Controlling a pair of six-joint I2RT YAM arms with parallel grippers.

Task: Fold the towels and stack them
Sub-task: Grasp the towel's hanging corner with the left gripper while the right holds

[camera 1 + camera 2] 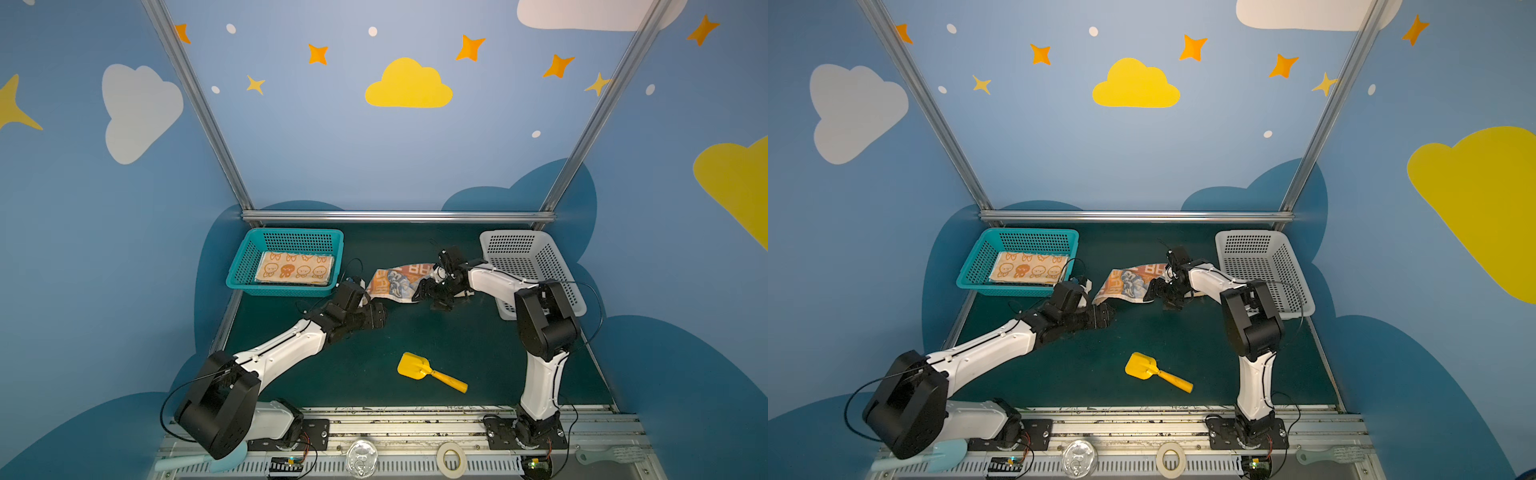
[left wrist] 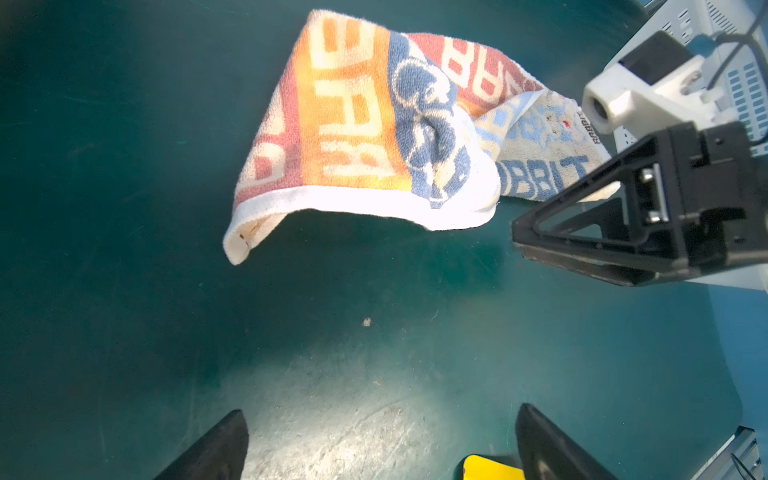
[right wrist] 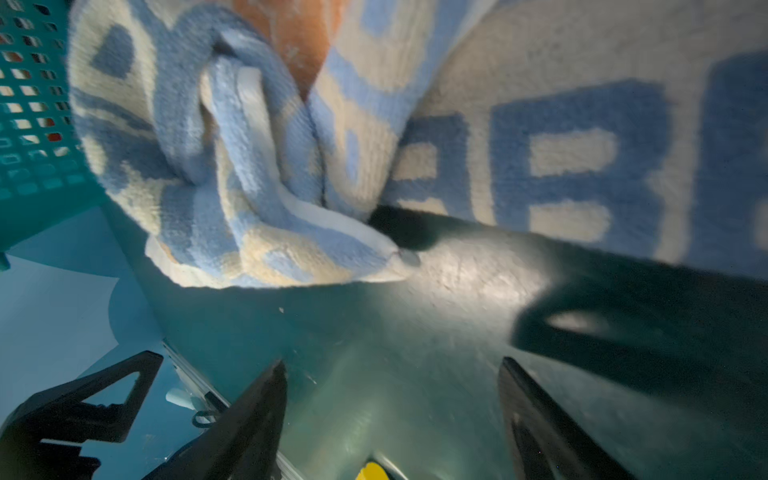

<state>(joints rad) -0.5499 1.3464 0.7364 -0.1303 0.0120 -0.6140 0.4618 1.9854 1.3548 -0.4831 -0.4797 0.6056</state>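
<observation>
Nearest, toward 6 o'clock on the mat (image 1: pixel 374 361) in both top views: yellow scoop (image 1: pixel 417 368), idle. Further in: left gripper (image 2: pixel 382 415), fingers spread wide, gripping nothing; right gripper (image 3: pixel 393 365), likewise spread and bare. Between them on the mat: crumpled towel (image 1: pixel 397 282), long axis roughly 8 to 2 o'clock. Lies at 1 o'clock from the left gripper, 10 o'clock from the right. Just beside both, marginally nearer the right by the look of it. Probably wants one end per gripper. Farthest: folded orange towel (image 1: pixel 295 270) inside teal basket (image 1: pixel 299 241) at 10 o'clock; white basket (image 1: pixel 513 249) at 2 o'clock.
</observation>
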